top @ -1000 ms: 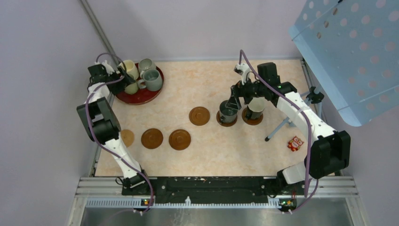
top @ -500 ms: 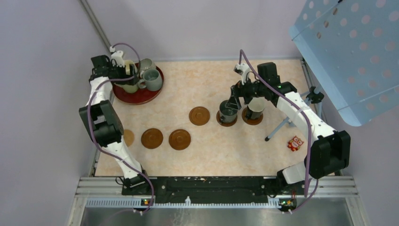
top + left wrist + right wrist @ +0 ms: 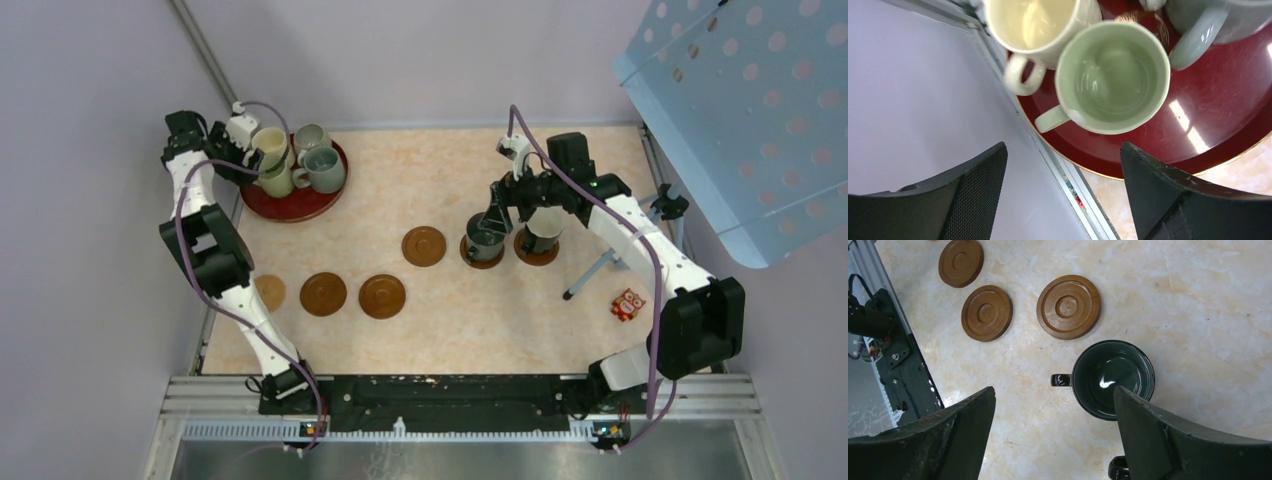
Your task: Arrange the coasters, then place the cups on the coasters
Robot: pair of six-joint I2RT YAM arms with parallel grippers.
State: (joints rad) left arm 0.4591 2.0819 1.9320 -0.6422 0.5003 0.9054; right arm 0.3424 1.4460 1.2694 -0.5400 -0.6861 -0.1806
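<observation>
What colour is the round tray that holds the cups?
The tray is dark red; left wrist view shows it best.

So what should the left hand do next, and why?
Probably lower onto the pale green cup on the red tray and close on its rim: the left hand hangs open and empty above it, and four coasters lie bare.

Overhead view covers the whole worktop (image 3: 450,330); left wrist looks down close on the tray (image 3: 1218,130); right wrist on a dark cup (image 3: 1112,377); both show overhead.
</observation>
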